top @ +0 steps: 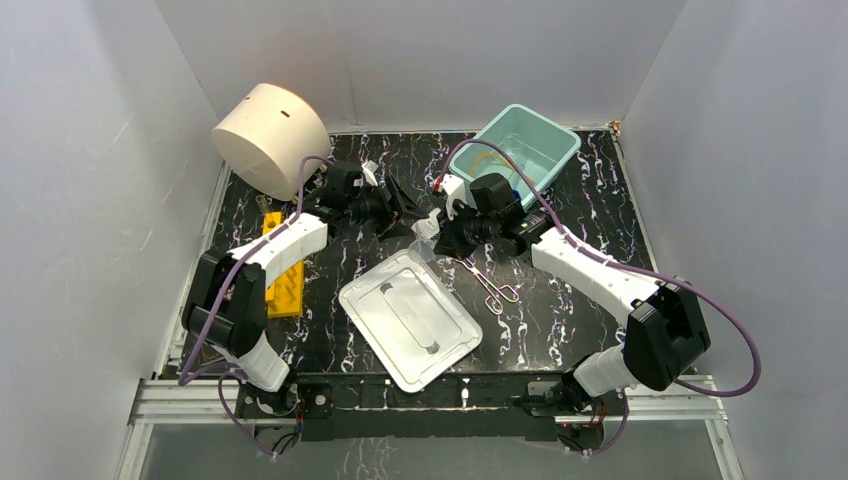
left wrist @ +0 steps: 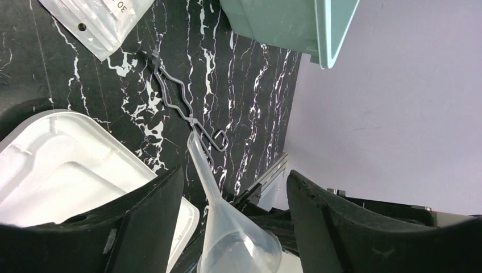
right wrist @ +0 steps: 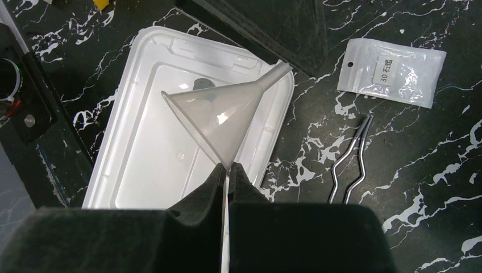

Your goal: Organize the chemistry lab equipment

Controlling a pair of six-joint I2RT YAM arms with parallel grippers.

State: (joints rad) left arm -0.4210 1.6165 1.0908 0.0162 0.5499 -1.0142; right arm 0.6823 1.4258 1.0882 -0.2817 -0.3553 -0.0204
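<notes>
The right gripper (right wrist: 227, 168) has its fingers pressed together on the rim of a clear plastic funnel (right wrist: 221, 114), held up off the black marbled table (top: 560, 310) near the far corner of the white plastic lid (top: 410, 320). The left gripper (left wrist: 234, 173) faces it with its fingers apart, and the funnel sits between them in the left wrist view, though I cannot tell whether either finger touches it. The thin metal tongs (right wrist: 347, 165) lie flat on the table just right of the lid, the white packet (right wrist: 392, 71) lies near their tips, and the teal plastic bin (top: 575, 140) stands at the far right.
</notes>
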